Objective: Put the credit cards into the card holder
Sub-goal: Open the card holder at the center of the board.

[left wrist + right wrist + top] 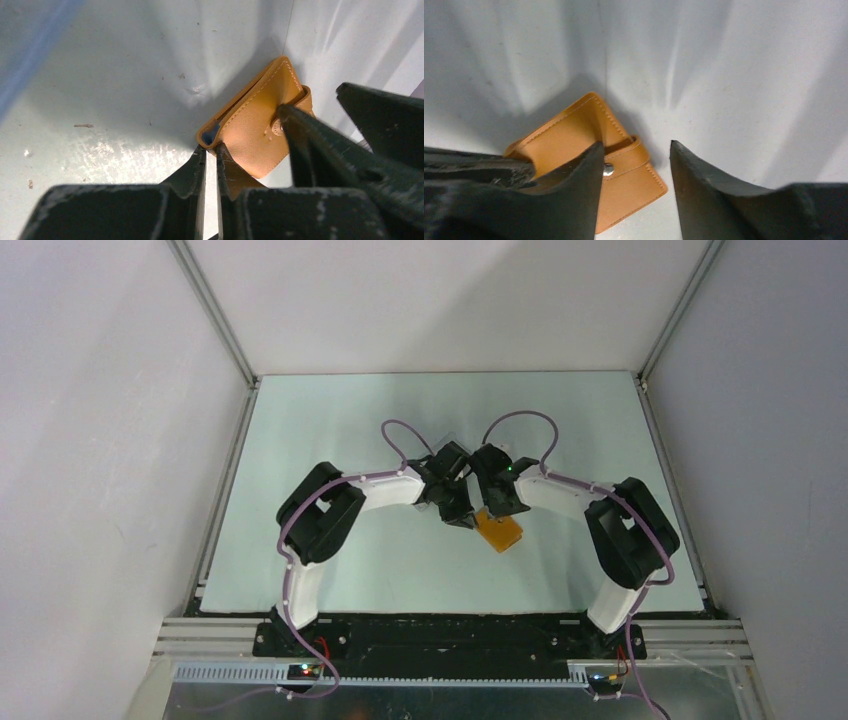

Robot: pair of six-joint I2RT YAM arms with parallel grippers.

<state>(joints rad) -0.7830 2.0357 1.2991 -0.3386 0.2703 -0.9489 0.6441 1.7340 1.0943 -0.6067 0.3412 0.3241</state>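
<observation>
The left jaws are clenched on the near corner of the holder [255, 135], which sits just ahead of their tips; a blue card [212, 134] peeks from its slot. The right jaws stand released, one finger [584, 172] against the clasp [608, 169], the other clear beside the holder.

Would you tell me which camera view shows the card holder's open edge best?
The left wrist view: the card holder sits centred, its open edge and a blue sliver inside visible. The right wrist view shows its strap and snap instead. The top view shows a small orange patch.
</observation>
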